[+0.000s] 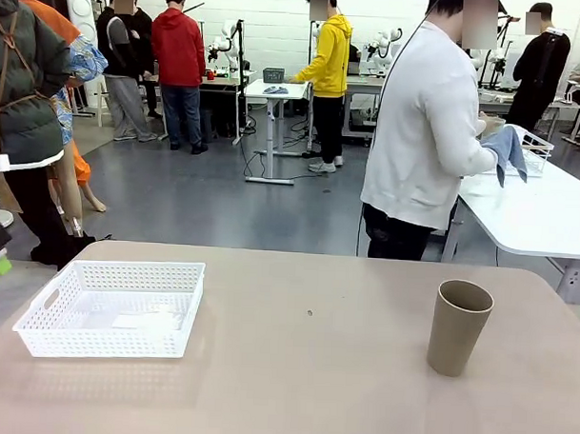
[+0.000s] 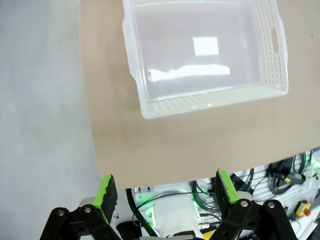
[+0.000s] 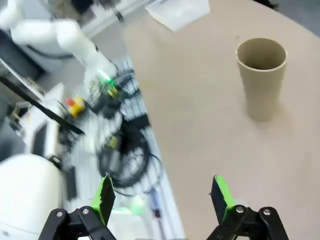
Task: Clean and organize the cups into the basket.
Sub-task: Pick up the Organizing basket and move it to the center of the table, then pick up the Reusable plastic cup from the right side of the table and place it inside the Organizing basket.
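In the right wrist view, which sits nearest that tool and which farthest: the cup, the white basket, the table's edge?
1. Table's edge, just beneath the open right tool.
2. Tan cup, upright, farther in on the table.
3. White basket, at the table's far end.

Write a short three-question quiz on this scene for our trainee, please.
1. True or false: the tan cup lies on its side inside the white basket.
2. The left hand is: A) shut on the cup, B) open and empty, C) shut and empty.
3. On which side of the table, the robot's own, does the cup stand?
Key: 1 false, it stands upright on the table, apart from the basket; 2 B; 3 right.
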